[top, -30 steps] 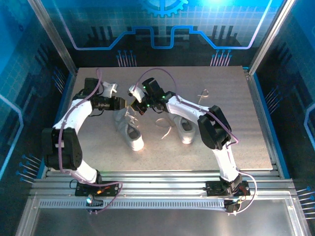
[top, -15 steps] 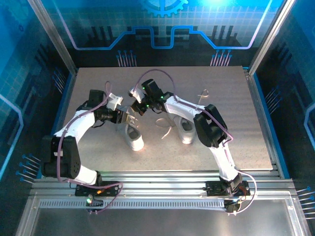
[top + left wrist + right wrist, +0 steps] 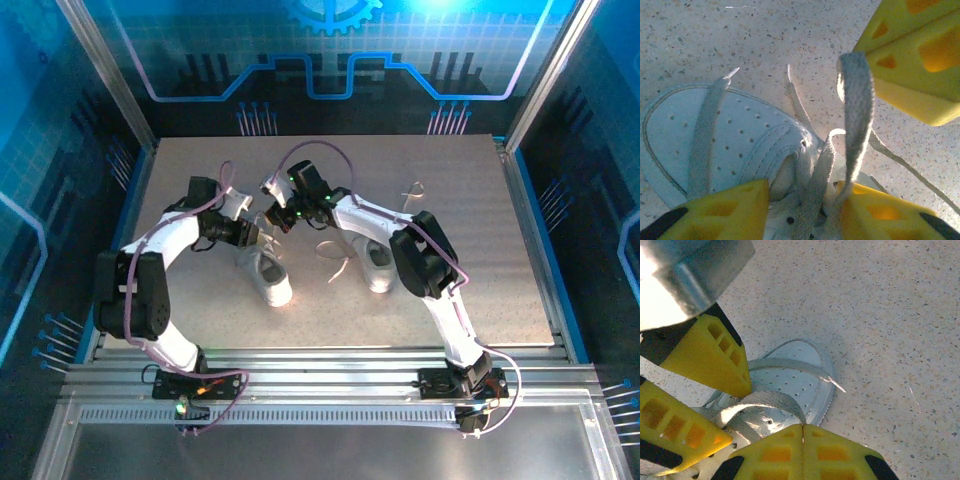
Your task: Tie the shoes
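Both jaws of the right gripper (image 3: 802,432) are pressed together on a raised lace loop (image 3: 765,402). The left gripper (image 3: 802,200) stands parted astride the strands below, over the left shoe (image 3: 270,280) mid-table, with the other shoe (image 3: 377,268) to its right. Knot-forming, I'd judge: next the left must pinch a strand and pull through.

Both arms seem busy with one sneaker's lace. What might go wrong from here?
The right fingers are shut on a lace loop; a tug might slip it free and undo the loop.
The left fingers stand open astride several lace strands over the shoe; closing might catch the wrong strand.
Both sets of fingers sit very close together above that shoe, so they might bump.
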